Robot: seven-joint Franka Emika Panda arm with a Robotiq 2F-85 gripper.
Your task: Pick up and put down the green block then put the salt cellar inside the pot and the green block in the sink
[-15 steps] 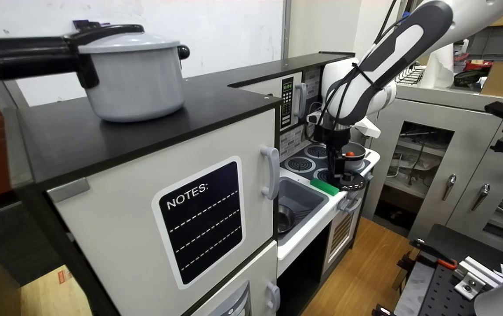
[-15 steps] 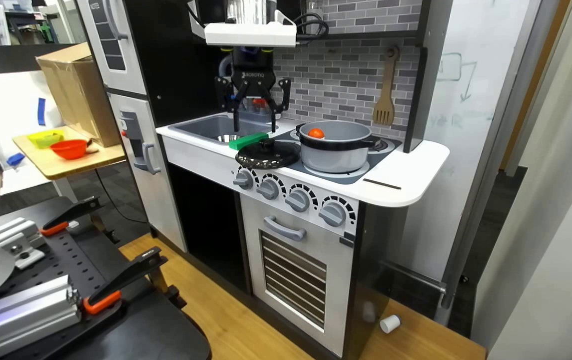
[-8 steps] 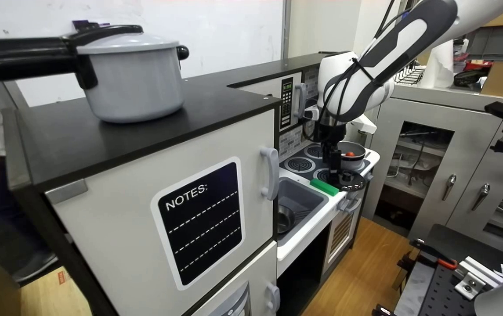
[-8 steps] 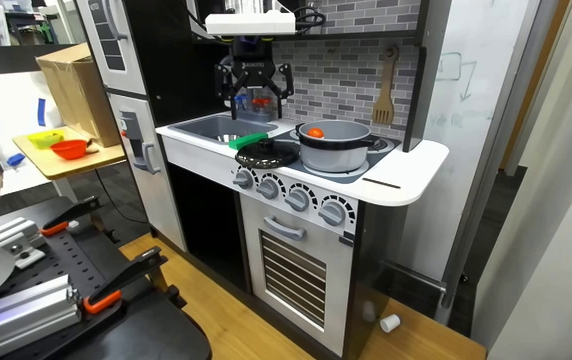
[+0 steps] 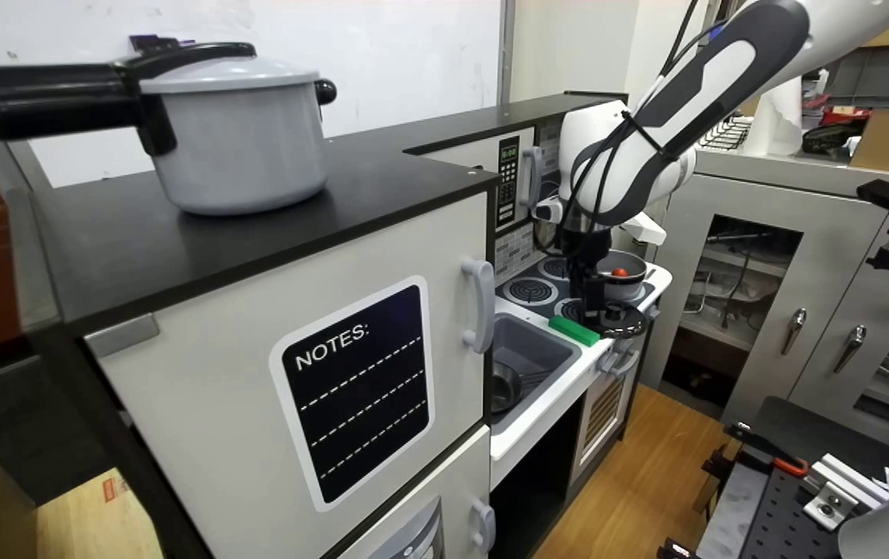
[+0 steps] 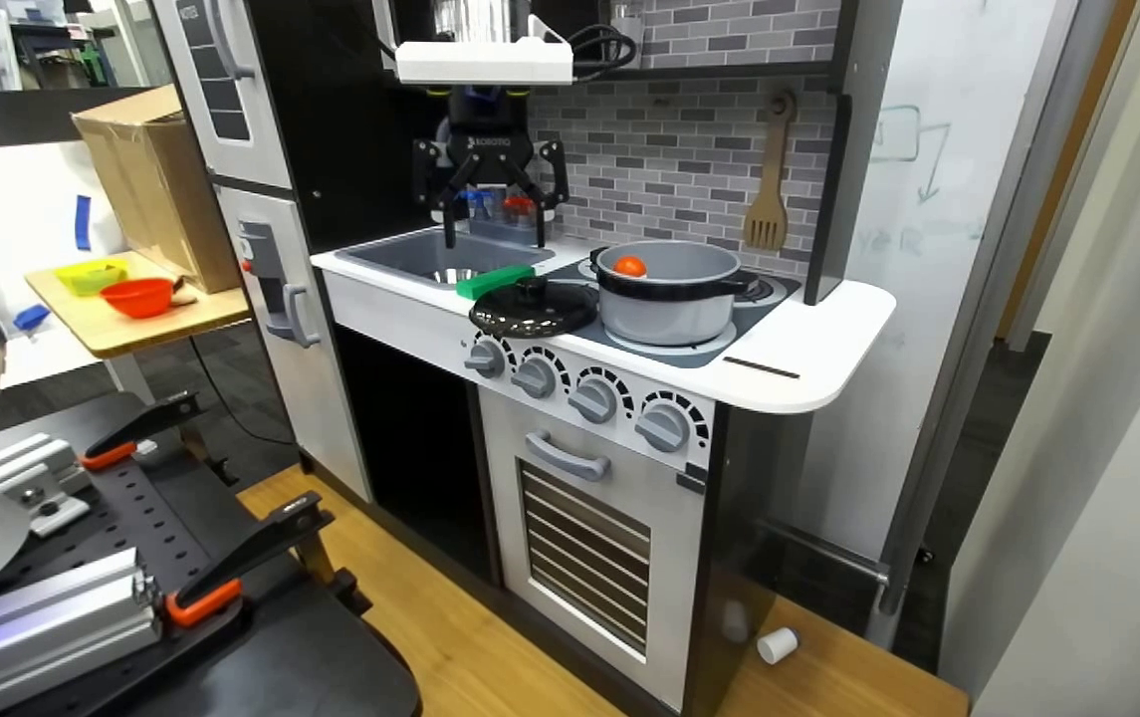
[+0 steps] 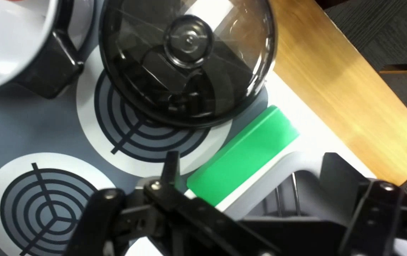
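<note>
In exterior view, from left: sink (image 6: 385,249), metal bowl (image 6: 452,276) inside. My gripper (image 6: 496,242) next — fingers (image 7: 171,167) spread wide, hanging near green block (image 6: 496,281). Block lies flat on counter (image 7: 315,135) between sink and stove (image 7: 32,124), just beside dark glass lid (image 6: 534,311). Right of lid, I see grey pot (image 6: 664,317) on burner (image 6: 674,350), red ball (image 6: 629,266) inside — then wooden spatula (image 6: 774,171) on tiled wall (image 6: 689,179).
</note>
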